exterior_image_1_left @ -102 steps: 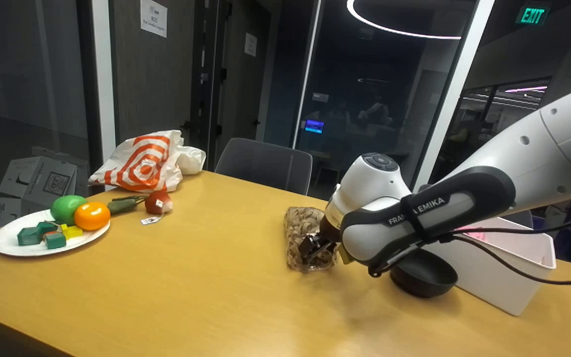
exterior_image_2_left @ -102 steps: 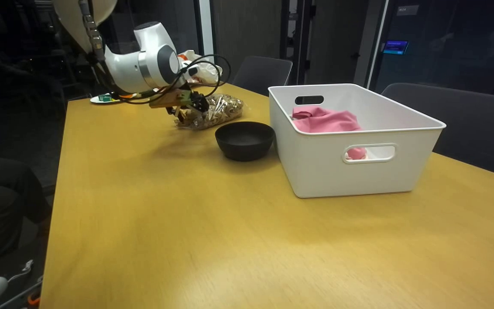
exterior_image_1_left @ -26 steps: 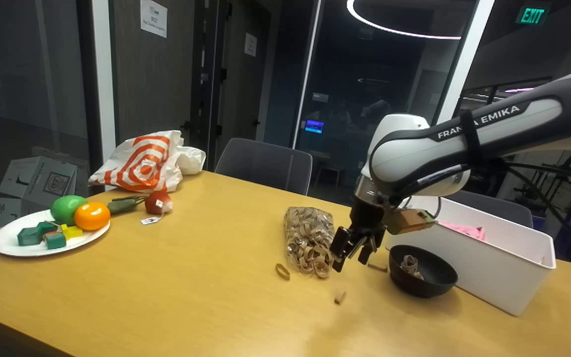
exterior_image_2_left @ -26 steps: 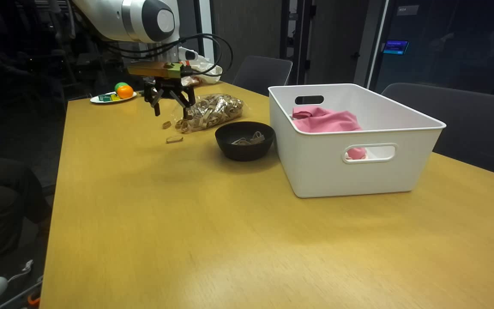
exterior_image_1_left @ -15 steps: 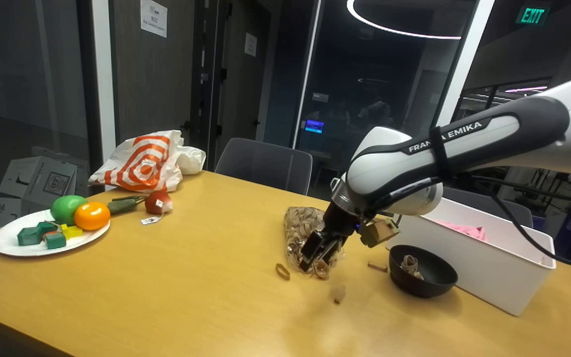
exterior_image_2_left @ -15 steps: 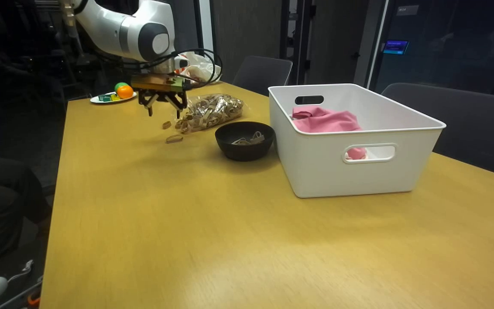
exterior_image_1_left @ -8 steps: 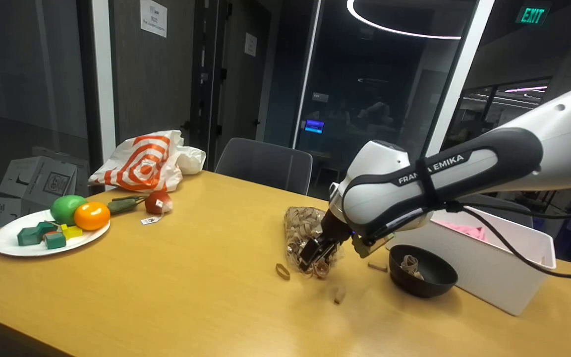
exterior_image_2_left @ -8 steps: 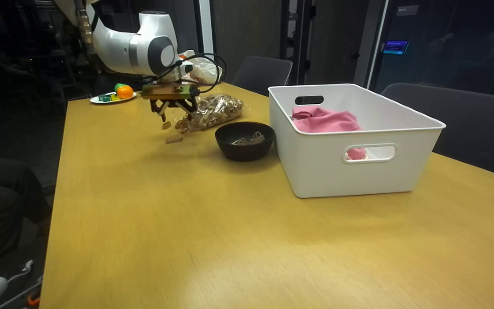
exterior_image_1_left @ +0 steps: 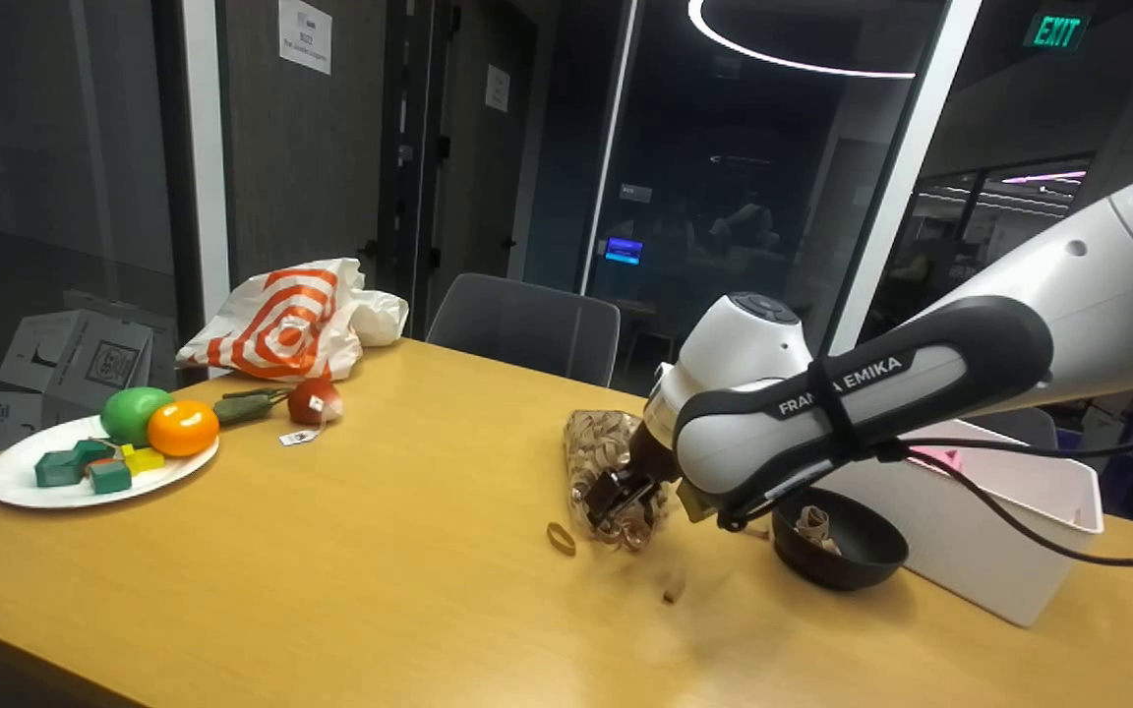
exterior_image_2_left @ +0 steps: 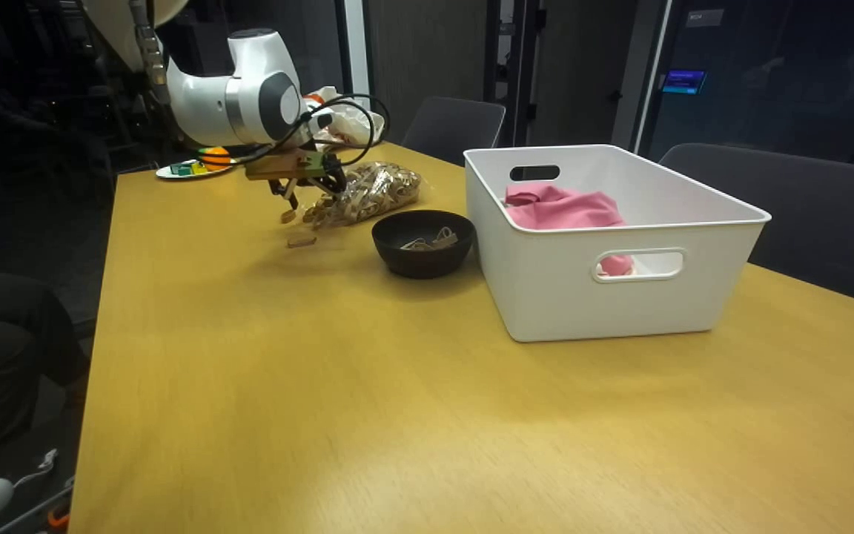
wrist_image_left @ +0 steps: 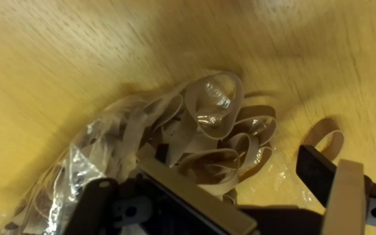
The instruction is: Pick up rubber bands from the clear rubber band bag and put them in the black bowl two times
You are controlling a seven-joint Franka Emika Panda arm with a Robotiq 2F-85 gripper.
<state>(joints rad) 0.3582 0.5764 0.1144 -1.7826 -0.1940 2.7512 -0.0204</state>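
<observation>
The clear rubber band bag [exterior_image_1_left: 594,442] lies on the table, full of tan bands; it also shows in an exterior view [exterior_image_2_left: 386,193]. My gripper [wrist_image_left: 235,160] is open, tilted low over the bag's open end. In the wrist view one finger overlaps the massed rubber bands [wrist_image_left: 219,114]; the other is beside a loose band [wrist_image_left: 333,143]. Bands between the fingers appear ungripped. The black bowl [exterior_image_2_left: 423,261] holds a few bands [exterior_image_2_left: 443,238]; both exterior views show it. Loose bands lie on the table [exterior_image_1_left: 561,538], one nearer the front [exterior_image_1_left: 673,592] and one partly hidden beside the bowl.
A white box [exterior_image_2_left: 620,297] with pink cloth [exterior_image_2_left: 564,208] stands against the bowl. A white plate [exterior_image_1_left: 11,482] of toy food, a red toy [exterior_image_1_left: 313,402] and a red-and-white bag [exterior_image_1_left: 281,324] lie farther along the table [exterior_image_1_left: 380,590]. Black cables hang from the arm.
Since 6.8 s ago, bands have appeared in the bowl and on the table. Since 1.7 s ago, my open gripper has moved away from the bowl, tilted and come over the bag's end.
</observation>
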